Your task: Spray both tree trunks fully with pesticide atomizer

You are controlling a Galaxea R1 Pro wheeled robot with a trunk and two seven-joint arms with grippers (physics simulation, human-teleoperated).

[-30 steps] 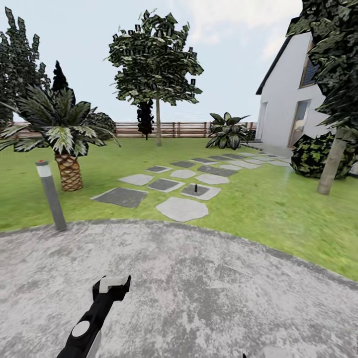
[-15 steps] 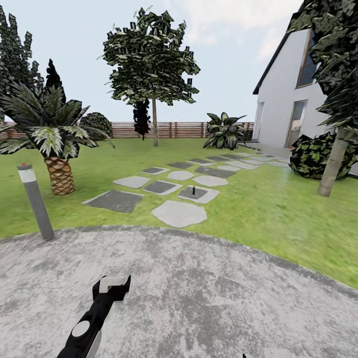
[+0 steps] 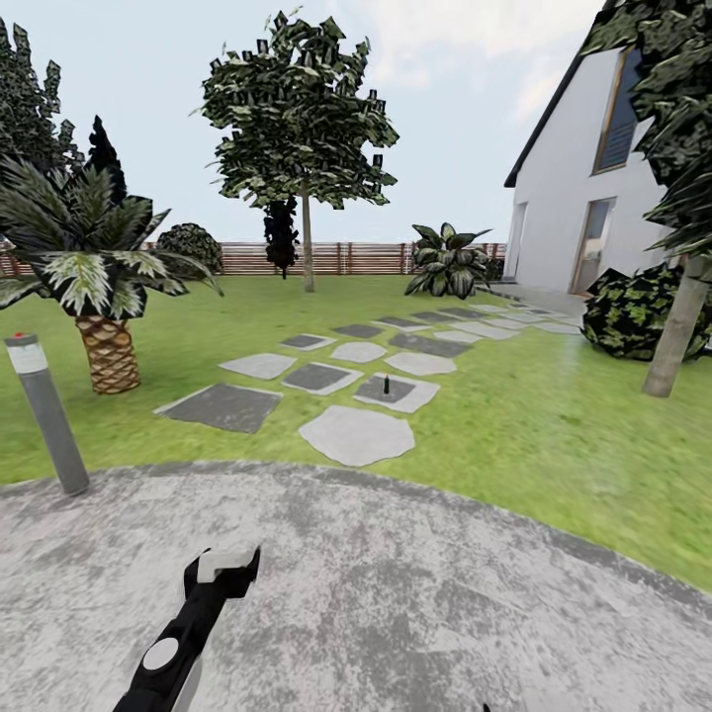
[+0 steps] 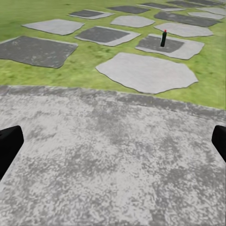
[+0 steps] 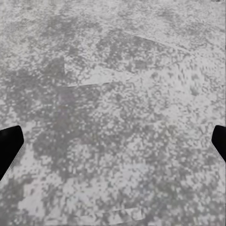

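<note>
The robot is rolling nearer over the patio (image 3: 396, 593), so the atomizer (image 3: 387, 384) is looming larger, standing on a paver (image 3: 398, 393) beyond the patio's edge. Both tools (image 4: 113, 143) (image 5: 113, 143) are hanging released (nothing grasped yet).

Open patio (image 3: 415, 593) ahead; bollard lamp (image 3: 44, 410) stands apparently clear, left.

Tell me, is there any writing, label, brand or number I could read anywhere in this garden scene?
None: no readable text anywhere.
The pesticide atomizer on its stepping stone is too small to show any label.
The bollard lamp and house carry no signs.
</note>
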